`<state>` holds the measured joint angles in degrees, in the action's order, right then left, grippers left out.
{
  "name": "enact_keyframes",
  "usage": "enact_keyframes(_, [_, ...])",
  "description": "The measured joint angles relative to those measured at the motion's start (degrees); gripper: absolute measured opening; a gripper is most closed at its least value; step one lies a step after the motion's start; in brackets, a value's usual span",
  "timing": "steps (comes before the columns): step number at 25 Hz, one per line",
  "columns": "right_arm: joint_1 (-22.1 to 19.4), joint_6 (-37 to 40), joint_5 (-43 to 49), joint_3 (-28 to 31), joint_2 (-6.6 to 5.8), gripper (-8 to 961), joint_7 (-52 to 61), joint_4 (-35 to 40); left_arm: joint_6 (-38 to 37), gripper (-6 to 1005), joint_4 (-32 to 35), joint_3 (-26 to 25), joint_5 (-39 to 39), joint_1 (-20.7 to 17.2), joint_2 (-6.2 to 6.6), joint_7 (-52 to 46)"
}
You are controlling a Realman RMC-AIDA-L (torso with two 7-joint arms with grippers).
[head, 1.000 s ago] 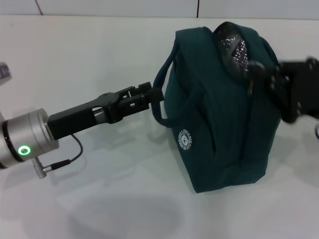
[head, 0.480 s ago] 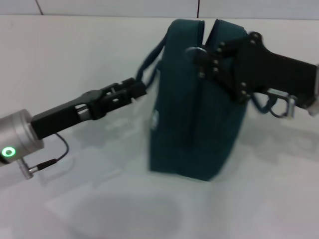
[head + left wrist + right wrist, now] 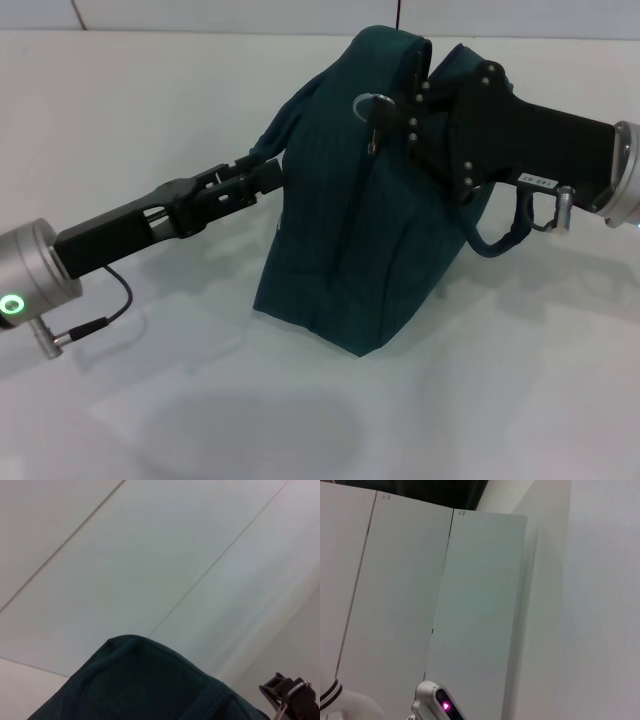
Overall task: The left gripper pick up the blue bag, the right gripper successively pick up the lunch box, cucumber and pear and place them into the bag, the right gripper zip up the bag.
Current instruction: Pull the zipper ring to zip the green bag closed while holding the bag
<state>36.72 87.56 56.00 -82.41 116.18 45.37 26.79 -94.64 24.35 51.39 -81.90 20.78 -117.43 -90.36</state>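
Note:
The blue bag (image 3: pixel 340 240) stands tilted on the white table (image 3: pixel 150 110), its top leaning toward the right. Its mouth looks drawn together and no lining shows. My left gripper (image 3: pixel 270 173) is shut on the bag's left handle (image 3: pixel 290 120) and holds it taut. My right gripper (image 3: pixel 386 118) sits at the top of the bag, shut on the zipper's metal ring pull (image 3: pixel 371 102). The bag's other handle (image 3: pixel 500 238) hangs loose under the right gripper. In the left wrist view the bag's top (image 3: pixel 145 685) fills the lower part, with the ring pull (image 3: pixel 294 692) beyond it. The lunch box, cucumber and pear are out of view.
A white wall with panel seams rises behind the table (image 3: pixel 230 15). The right wrist view shows only wall panels (image 3: pixel 470 605) and a silver part with a pink light (image 3: pixel 437 705).
The bag's open mouth with silvery lining has closed. My right gripper moved left along the top with the ring pull. The bag leaned over and its base slid left.

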Motion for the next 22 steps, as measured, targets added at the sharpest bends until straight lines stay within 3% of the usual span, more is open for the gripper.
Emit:
enact_keyframes(11, [-0.1,-0.2,-0.1,0.0,0.00,9,0.0,-0.2,0.3,801,2.0,0.3,-4.6,1.6,-1.78,3.1])
enact_keyframes(20, [-0.1,-0.2,-0.1,0.0,0.00,10,0.1,-0.2,0.8,759,1.9,0.0,-4.1,1.6,-2.06,8.7])
enact_keyframes(22, [-0.1,-0.2,-0.1,-0.1,0.00,11,0.2,-0.2,0.8,690,1.7,0.0,-4.0,1.7,-2.09,9.0])
